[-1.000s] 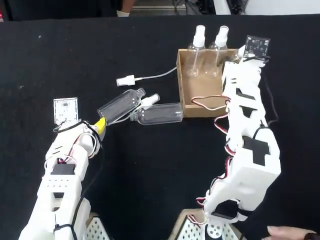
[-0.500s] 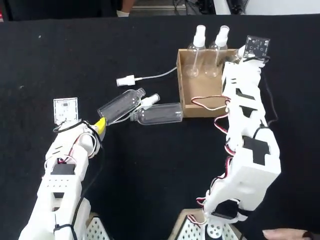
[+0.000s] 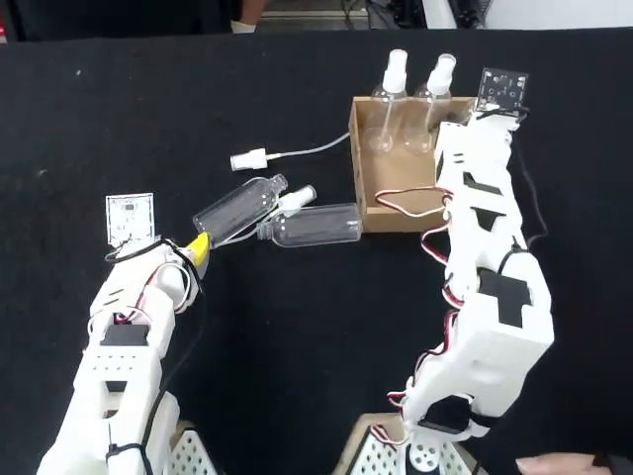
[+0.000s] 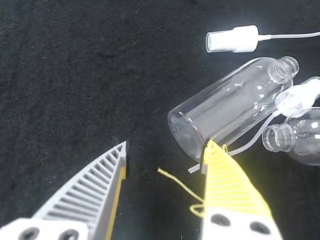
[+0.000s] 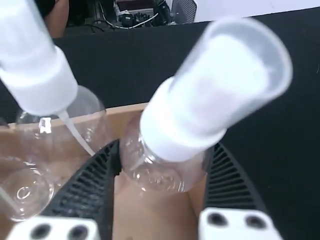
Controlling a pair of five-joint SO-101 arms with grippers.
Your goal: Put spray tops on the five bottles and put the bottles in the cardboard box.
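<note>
The cardboard box [image 3: 362, 188] stands at the back right. In it stand three clear bottles with white spray tops, side by side. My right gripper [image 5: 162, 187] is part open around the right-hand bottle [image 5: 165, 167] at its shoulder, over the box. On the table, left of the box, lie an uncapped bottle [image 3: 237, 208] and a second bottle [image 3: 315, 226]. One loose spray top [image 3: 251, 158] lies behind them and another [image 3: 297, 198] between them. My left gripper [image 4: 167, 145] is open, just short of the uncapped bottle's [image 4: 225, 107] base.
A white camera circuit board is mounted on my left arm. The right arm's white body [image 3: 485, 247] stretches from the front edge to the box. Black cloth covers the table, with free room at the far left and centre front.
The right arm's wrist has shifted slightly to the left and back over the box. The left arm and the lying bottles have not moved.
</note>
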